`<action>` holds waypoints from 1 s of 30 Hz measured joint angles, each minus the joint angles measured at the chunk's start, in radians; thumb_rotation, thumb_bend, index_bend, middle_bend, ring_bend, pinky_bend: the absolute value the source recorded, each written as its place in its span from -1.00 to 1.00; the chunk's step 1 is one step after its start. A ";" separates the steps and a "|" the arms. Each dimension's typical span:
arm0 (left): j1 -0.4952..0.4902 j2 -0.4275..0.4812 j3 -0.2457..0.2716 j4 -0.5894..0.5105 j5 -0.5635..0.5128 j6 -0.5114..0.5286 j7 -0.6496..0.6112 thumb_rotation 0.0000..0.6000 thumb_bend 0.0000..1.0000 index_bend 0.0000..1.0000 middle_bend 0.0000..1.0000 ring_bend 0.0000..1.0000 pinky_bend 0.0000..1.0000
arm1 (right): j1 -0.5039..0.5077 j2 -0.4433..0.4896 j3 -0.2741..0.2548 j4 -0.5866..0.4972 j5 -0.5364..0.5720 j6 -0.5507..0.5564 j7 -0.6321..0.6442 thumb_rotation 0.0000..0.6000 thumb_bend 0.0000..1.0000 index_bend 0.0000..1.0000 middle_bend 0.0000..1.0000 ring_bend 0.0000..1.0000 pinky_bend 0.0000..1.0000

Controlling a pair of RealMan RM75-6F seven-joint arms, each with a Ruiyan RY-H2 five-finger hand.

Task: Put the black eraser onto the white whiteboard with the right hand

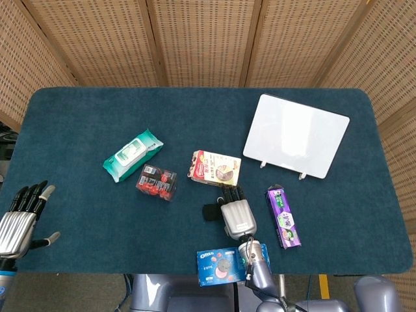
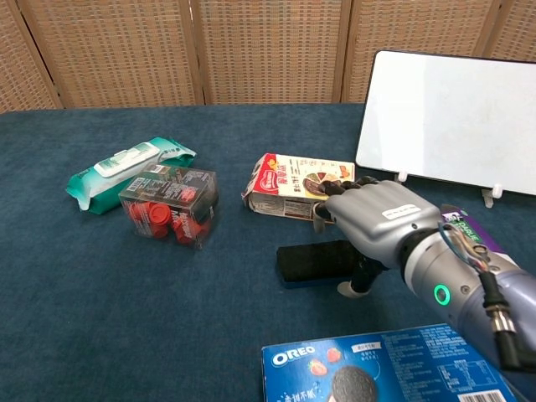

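Note:
The black eraser [image 2: 314, 263] [image 1: 211, 212] lies flat on the blue cloth, in front of a chocolate-biscuit box. My right hand [image 2: 375, 226] [image 1: 236, 214] hovers over the eraser's right end, fingers spread and pointing left, thumb hanging down by the eraser's near right corner; it holds nothing. Whether it touches the eraser I cannot tell. The white whiteboard [image 2: 456, 121] [image 1: 296, 134] stands tilted at the back right, apart from the hand. My left hand [image 1: 18, 218] is held open above the table's front left edge, seen only in the head view.
A biscuit box [image 2: 295, 186] lies just behind the eraser. An Oreo box [image 2: 385, 368] sits at the front edge, a purple pack [image 1: 283, 216] to the hand's right. A red-filled clear box [image 2: 170, 205] and a green wipes pack [image 2: 126, 172] lie to the left.

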 measured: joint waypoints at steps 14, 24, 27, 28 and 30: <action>-0.003 -0.002 0.005 0.000 0.005 -0.006 0.000 1.00 -0.73 -1.00 -1.00 -1.00 -1.00 | 0.069 -0.044 0.031 0.004 0.101 0.067 -0.091 1.00 -0.48 -0.47 -1.00 -1.00 -1.00; -0.004 -0.003 0.006 -0.002 0.004 -0.009 0.003 1.00 -0.73 -1.00 -1.00 -1.00 -1.00 | 0.098 -0.057 0.023 0.034 0.135 0.065 -0.079 1.00 -0.38 -0.46 -1.00 -1.00 -1.00; -0.004 -0.003 0.005 -0.002 0.004 -0.008 0.001 1.00 -0.73 -1.00 -1.00 -1.00 -1.00 | 0.106 -0.064 0.021 0.041 0.138 0.065 -0.072 1.00 -0.38 -0.46 -1.00 -1.00 -1.00; -0.004 -0.003 0.005 -0.001 0.004 -0.008 0.000 1.00 -0.73 -1.00 -1.00 -1.00 -1.00 | 0.108 -0.066 0.021 0.042 0.139 0.065 -0.071 1.00 -0.38 -0.47 -1.00 -1.00 -1.00; -0.004 -0.002 0.005 -0.001 0.003 -0.008 -0.001 1.00 -0.73 -1.00 -1.00 -1.00 -1.00 | 0.114 -0.069 0.019 0.046 0.140 0.066 -0.071 1.00 -0.38 -0.47 -1.00 -1.00 -1.00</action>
